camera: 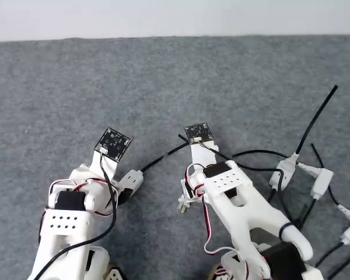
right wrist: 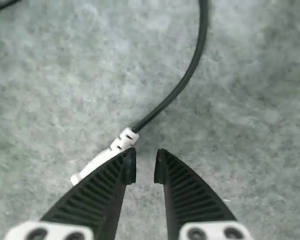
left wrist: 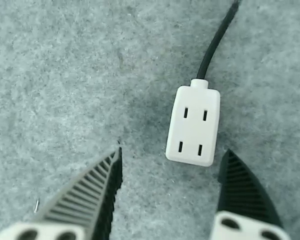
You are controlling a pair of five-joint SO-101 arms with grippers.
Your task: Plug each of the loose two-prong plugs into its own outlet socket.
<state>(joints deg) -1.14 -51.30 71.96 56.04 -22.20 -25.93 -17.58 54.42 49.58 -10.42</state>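
Two-prong plug of white plastic [right wrist: 102, 157] lay flat on the grey felt table cover [right wrist: 250, 125], its body partly hidden behind one black ribbed finger of the right gripper [right wrist: 145, 152]. That gripper's fingers stood narrowly parted, with nothing between them. The plug's thin black cord [right wrist: 190, 70] curved away from its ribbed collar across the felt. The left gripper [left wrist: 174, 151] hovered with fingers spread wide and nothing in them. Just beyond its tips lay a white rectangular outlet socket block [left wrist: 193, 125], slots facing up, all unfilled, trailing a black socket cable [left wrist: 215, 45]. Further white plastic connectors [camera: 286, 169] on dark leads lay beside the right arm, well apart from the plug.
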